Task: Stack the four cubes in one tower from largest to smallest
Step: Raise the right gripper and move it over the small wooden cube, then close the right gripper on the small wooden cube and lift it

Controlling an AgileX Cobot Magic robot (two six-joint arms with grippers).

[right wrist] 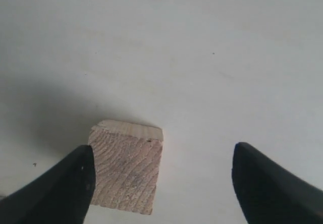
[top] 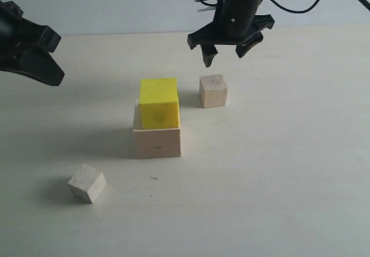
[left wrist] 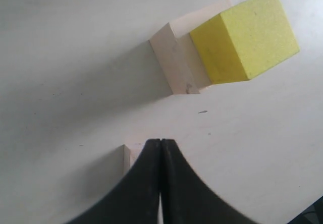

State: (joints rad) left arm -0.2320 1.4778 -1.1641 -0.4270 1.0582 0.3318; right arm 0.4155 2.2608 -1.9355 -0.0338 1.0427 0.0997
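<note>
Tabletop [top: 277, 182], pale and plain, carries all four cubes. Largest is the pale wooden cube [top: 156, 143], near the middle, with a small dark mark on its front face. On top of it sits the bright yellow cube [top: 158, 102], set toward one side so that a strip of pale top shows beside it. Just to the right and farther back, the tan wooden cube [top: 213, 91] stands alone on the tabletop; my right fingers [right wrist: 270, 183] hang above it, spread wide and holding nothing, the cube nearer one finger than the other. Smallest, the whitish cube [top: 87, 183] lies at the front left, well apart from the stack. My left fingers [left wrist: 151, 183] are pressed together, empty, above it.
</note>
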